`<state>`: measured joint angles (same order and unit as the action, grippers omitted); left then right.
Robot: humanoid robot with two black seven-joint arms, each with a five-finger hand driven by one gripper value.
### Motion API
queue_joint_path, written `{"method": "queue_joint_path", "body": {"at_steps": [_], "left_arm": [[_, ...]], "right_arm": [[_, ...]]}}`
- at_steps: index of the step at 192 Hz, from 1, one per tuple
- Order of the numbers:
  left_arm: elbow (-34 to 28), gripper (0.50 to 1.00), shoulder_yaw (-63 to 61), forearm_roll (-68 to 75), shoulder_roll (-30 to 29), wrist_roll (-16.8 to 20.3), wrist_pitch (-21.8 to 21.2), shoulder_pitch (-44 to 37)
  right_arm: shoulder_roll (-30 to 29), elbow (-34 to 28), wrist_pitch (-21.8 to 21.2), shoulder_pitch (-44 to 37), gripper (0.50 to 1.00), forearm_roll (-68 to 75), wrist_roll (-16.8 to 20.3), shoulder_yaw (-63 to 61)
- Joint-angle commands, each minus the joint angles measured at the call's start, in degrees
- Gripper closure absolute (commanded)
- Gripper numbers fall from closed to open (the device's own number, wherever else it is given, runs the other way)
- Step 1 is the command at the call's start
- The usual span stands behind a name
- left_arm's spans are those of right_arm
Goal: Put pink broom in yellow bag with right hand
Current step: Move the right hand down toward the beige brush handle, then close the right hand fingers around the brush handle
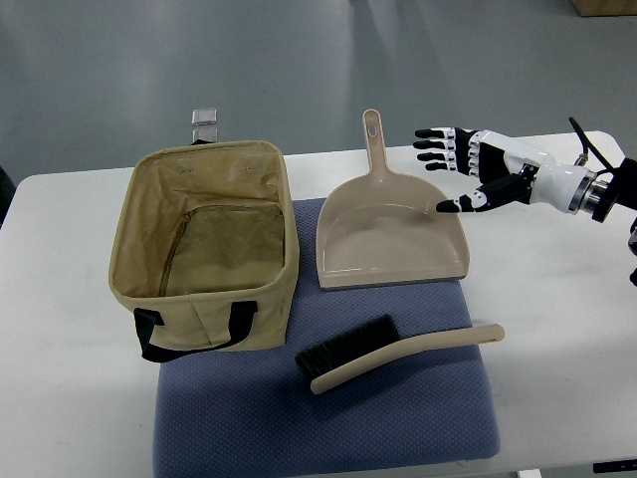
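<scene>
Nearest, the pink broom [398, 355] lies flat on a blue mat [328, 418] at 6 o'clock, bristles leftward. Beyond, the yellow bag [204, 244] stands open at 9 o'clock, a dustpan [390, 234] beside it. Farther, at 2 o'clock, the right hand [476, 169] hovers above the worktop [557, 329], fingers spread, holding nothing.

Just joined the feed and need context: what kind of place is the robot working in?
Probably a lab or test bench, not a home: a plain white table over bare grey floor, with the bag, dustpan and broom laid out on a blue mat. The right hand hovers open beside the dustpan.
</scene>
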<state>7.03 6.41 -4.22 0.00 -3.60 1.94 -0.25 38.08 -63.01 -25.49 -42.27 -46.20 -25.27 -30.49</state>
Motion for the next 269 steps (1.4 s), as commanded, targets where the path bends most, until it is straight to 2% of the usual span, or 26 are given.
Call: {"method": "queue_joint_path", "body": {"at_steps": [1, 27, 75, 101, 115, 126, 168, 238, 269], "left_arm": [[0.00, 0.500, 0.00, 0.00, 0.00, 0.00, 0.00, 0.07], [0.00, 0.500, 0.00, 0.00, 0.00, 0.00, 0.00, 0.07], [0.00, 0.500, 0.00, 0.00, 0.00, 0.00, 0.00, -0.02], [0.00, 0.500, 0.00, 0.00, 0.00, 0.00, 0.00, -0.02], [0.00, 0.500, 0.00, 0.00, 0.00, 0.00, 0.00, -0.02], [0.00, 0.500, 0.00, 0.00, 0.00, 0.00, 0.00, 0.07], [0.00, 0.500, 0.00, 0.00, 0.00, 0.00, 0.00, -0.02], [0.00, 0.500, 0.00, 0.00, 0.00, 0.00, 0.00, -0.02], [0.00, 0.500, 0.00, 0.00, 0.00, 0.00, 0.00, -0.02]], "right_arm": [[2.17, -5.37, 3.33, -0.45, 0.591, -9.42, -0.48, 2.45], [4.89, -11.69, 8.43, -1.67, 0.589, -19.27, -1.18, 6.40], [9.64, -21.45, 14.06, -5.37, 0.599, -28.86, -0.39, 14.14], [11.14, -23.65, 21.26, -5.81, 0.609, -35.36, 1.81, 19.67], [11.84, -25.41, 23.20, -5.81, 0.619, -36.06, 2.51, 21.44], [12.28, -27.34, 24.78, -5.81, 0.624, -36.68, 4.88, 22.66], [12.19, -29.01, 27.33, -5.81, 0.638, -41.78, 7.96, 26.27], [11.49, -29.01, 27.42, -5.81, 0.652, -43.97, 8.22, 28.38], [10.87, -28.75, 27.42, -5.72, 0.662, -45.47, 9.89, 28.73]]}}
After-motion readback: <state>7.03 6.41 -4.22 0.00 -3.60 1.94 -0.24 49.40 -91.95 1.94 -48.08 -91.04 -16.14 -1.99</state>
